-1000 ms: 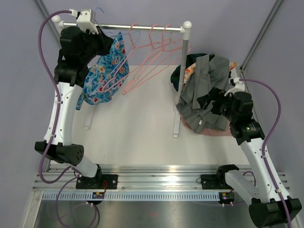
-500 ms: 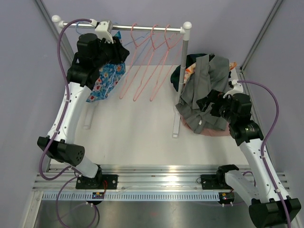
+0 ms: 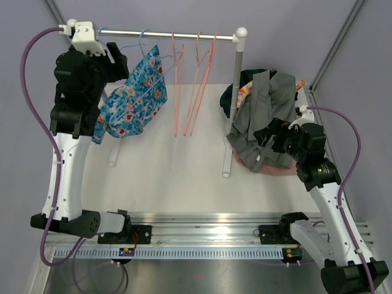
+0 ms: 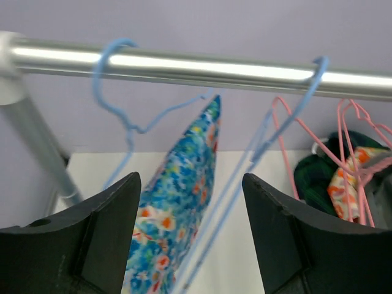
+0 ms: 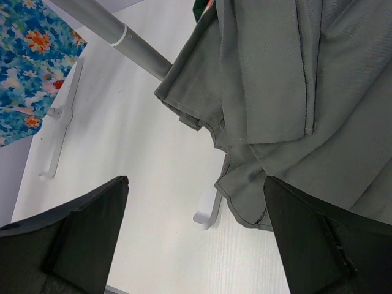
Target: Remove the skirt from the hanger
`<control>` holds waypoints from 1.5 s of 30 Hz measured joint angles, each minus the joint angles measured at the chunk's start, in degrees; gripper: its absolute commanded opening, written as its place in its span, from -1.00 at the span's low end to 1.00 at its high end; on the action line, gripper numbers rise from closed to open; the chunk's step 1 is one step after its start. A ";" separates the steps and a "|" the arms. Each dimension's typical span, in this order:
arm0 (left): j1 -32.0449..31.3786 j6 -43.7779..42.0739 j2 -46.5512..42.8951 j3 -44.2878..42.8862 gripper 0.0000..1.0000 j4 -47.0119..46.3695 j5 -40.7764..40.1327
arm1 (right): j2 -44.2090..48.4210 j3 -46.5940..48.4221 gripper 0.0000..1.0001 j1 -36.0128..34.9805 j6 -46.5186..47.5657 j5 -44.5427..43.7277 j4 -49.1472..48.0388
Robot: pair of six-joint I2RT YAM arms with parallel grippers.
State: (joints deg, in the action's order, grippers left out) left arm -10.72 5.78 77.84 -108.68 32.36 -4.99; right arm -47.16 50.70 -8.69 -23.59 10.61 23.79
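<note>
The blue floral skirt [image 3: 131,98] hangs from a blue wire hanger [image 3: 144,44] on the rail [image 3: 184,35], near its left end. In the left wrist view the skirt [image 4: 177,184] hangs below a blue hook [image 4: 110,73], and a second blue hanger [image 4: 306,86] sits further right. My left gripper [image 3: 119,61] is just left of the skirt, below the rail. It is open [image 4: 190,177] and nothing sits between its fingers. My right gripper [image 3: 272,131] is open [image 5: 195,184] beside a grey garment [image 5: 288,92], holding nothing.
Three pink hangers [image 3: 196,79] hang at mid rail. The rack's right post [image 3: 236,92] stands beside a heap of clothes [image 3: 263,104] on the table. The rack's white feet [image 5: 55,153] rest on the table.
The left gripper has opened and let go. The left arm swung right, then back to the rail's left end. The skirt and hangers are swinging. The right arm barely moved.
</note>
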 measured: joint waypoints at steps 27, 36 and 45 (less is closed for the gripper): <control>14.56 0.13 12.76 4.46 -0.45 -4.39 -2.34 | -1.51 -0.20 0.99 -0.57 0.31 2.54 1.36; 14.75 1.46 11.41 4.57 -1.00 -2.49 1.03 | -1.51 -0.70 0.99 -0.59 0.35 2.54 1.33; 14.43 1.62 6.21 2.82 -1.00 5.38 7.08 | -2.27 4.46 0.99 -0.59 0.28 2.49 2.67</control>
State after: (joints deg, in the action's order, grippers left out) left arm 3.70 7.40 84.05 -105.86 37.74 2.09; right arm -49.43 55.16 -9.28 -23.31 13.10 26.46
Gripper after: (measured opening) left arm 0.091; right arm 0.993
